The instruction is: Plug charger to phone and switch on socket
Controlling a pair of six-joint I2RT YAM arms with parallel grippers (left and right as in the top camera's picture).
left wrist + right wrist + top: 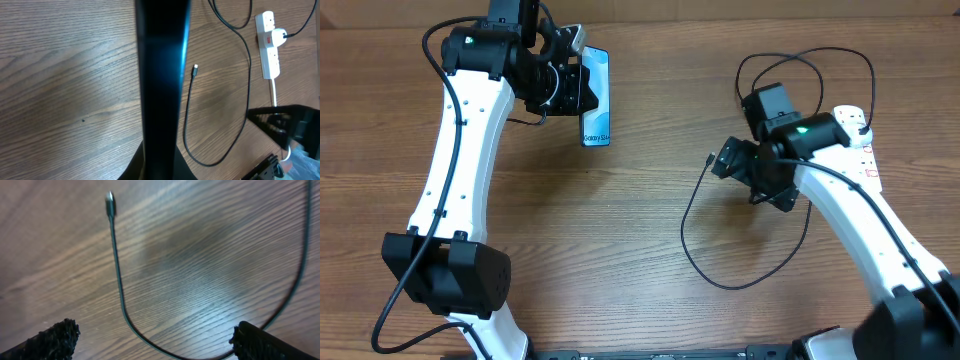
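My left gripper (576, 90) is shut on the phone (597, 98), a slim handset with a light blue screen and "Galaxy S24+" text, held tilted at the far left of the table. In the left wrist view the phone (160, 75) is a dark edge-on bar between the fingers (160, 167). The charger's thin black cable (692, 235) loops across the wood, and its connector tip (708, 158) lies free. My right gripper (728, 160) is open just beside that tip. In the right wrist view the cable (120, 295) runs between the wide-open fingers (155, 340), with the tip (110, 201) ahead. The white socket (867, 150) lies at the right, partly hidden by the right arm.
In the left wrist view the socket (270, 50) shows red switch marks and a white plug in it, with its white cord running toward me. The right arm (287, 125) shows dark at the lower right. More cable loops (820, 70) lie behind the right arm.
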